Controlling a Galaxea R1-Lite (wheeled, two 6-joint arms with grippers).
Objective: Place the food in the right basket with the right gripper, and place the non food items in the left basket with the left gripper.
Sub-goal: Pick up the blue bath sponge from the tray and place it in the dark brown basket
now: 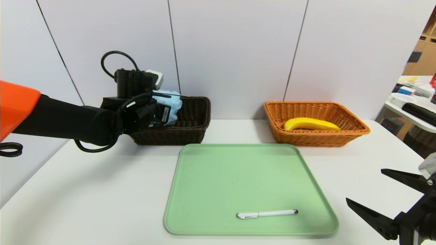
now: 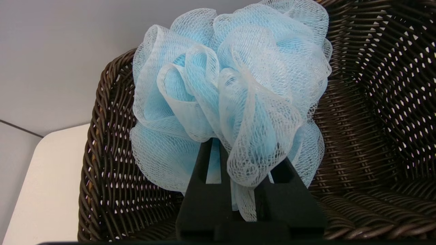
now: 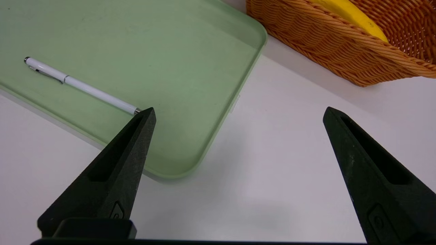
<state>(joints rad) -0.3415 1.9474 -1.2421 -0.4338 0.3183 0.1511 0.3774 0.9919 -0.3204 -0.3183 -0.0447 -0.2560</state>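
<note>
We had our left gripper [image 2: 238, 177] clenched on the fluffy light-blue mesh bath pouf [image 2: 228, 98] over the dark brown wicker basket [image 2: 374, 119] — non-food belonged there. Our right gripper [image 3: 238, 115] hung spread beside the green tray [image 1: 211, 177], idle — its yellow banana [image 1: 310, 124] already lay in the orange-tan wicker basket [image 1: 354, 132].

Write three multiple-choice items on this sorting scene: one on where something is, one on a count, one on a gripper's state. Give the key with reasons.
1. Where does the pen lie?
A. in the dark brown basket
B. on the green tray
C. on the bare table

2. How many things lie in the orange-tan basket?
A. none
B. one
C. two

3. What state is the left gripper in?
A. shut on the blue bath pouf
B. open over the tray
C. shut on the pen

Key: 1 B, the pen rests near the tray's front edge. 2 B, only the banana lies inside. 3 A, its fingers pinch the mesh over the dark brown basket; the open right gripper is parked near the tray's corner.
</note>
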